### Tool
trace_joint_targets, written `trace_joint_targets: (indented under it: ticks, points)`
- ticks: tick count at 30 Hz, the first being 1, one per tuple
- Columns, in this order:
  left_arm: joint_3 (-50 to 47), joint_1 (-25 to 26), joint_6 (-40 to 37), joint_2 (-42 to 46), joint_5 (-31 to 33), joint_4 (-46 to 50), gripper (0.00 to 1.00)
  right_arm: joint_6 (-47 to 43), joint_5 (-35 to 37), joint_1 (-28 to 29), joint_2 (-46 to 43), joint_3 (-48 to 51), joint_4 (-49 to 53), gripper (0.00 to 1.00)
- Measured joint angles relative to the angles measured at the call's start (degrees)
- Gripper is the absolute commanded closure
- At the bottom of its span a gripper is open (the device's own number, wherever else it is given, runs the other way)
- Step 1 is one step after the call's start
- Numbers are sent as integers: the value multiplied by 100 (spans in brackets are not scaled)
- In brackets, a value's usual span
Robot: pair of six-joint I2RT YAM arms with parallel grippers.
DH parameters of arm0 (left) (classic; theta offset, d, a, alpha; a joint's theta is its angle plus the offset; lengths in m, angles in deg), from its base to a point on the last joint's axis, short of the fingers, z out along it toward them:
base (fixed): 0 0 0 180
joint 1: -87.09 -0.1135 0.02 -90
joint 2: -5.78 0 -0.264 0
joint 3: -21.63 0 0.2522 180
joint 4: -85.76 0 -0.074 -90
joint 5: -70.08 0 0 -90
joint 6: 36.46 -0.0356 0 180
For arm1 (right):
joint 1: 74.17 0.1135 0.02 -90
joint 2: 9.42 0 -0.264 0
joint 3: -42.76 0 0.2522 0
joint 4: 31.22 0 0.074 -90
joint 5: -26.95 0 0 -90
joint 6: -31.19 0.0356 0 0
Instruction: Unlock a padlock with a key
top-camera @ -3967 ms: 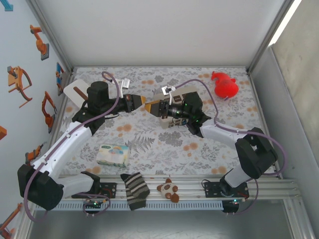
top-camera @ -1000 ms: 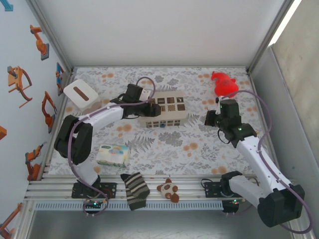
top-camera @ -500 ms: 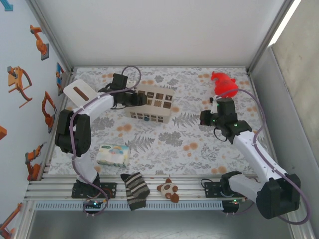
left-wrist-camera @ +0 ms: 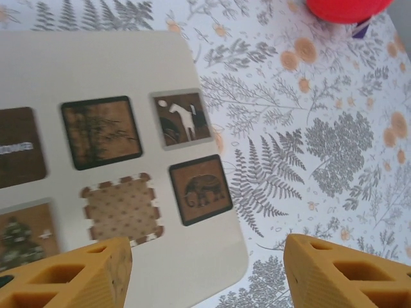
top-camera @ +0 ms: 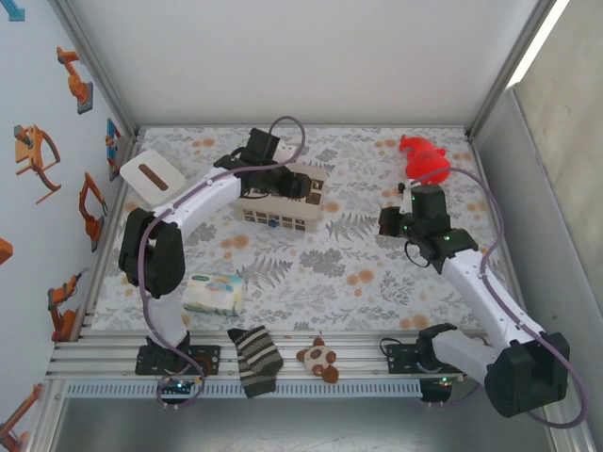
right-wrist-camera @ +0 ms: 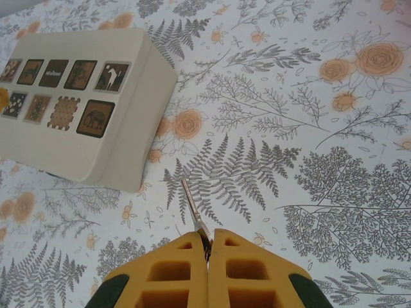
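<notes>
- Since half a second ago, the left gripper (left-wrist-camera: pixel 205 260) is shifting from the left end of the patterned box (top-camera: pixel 283 200) to a spot over its top, while the right arm is keeping almost the same pose.
- The left gripper's fingers (left-wrist-camera: pixel 70 276) are standing wide apart and gripping nothing, hovering above the box's lid.
- The right gripper (right-wrist-camera: pixel 207 247) is pressing its jaws together on the key (right-wrist-camera: pixel 192 206), whose thin blade is sticking out forward over the floral tablecloth (right-wrist-camera: pixel 334 192).
- The padlock (top-camera: pixel 271 224) is sitting as a small bluish block against the box's near side; its shackle is too small to read.
- Judging from this, the key is in hand but well apart from the padlock, so lining up, inserting and turning are all still waiting.
</notes>
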Motion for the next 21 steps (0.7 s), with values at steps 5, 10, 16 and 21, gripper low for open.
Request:
trace_joint_targets:
  ticks: [5, 10, 16, 21]
  points:
    - [136, 151, 0, -450, 42, 96, 37, -22, 118, 0, -92, -2, 157, 100]
    - [258, 267, -15, -688, 111, 162, 37, -33, 184, 0, -142, -2, 321, 100]
    - [249, 507, -22, -713, 214, 177, 38, -68, 289, 0, -186, -2, 334, 100]
    - [94, 778, -24, -640, 275, 39, 37, -68, 289, -4, -186, -2, 328, 100]
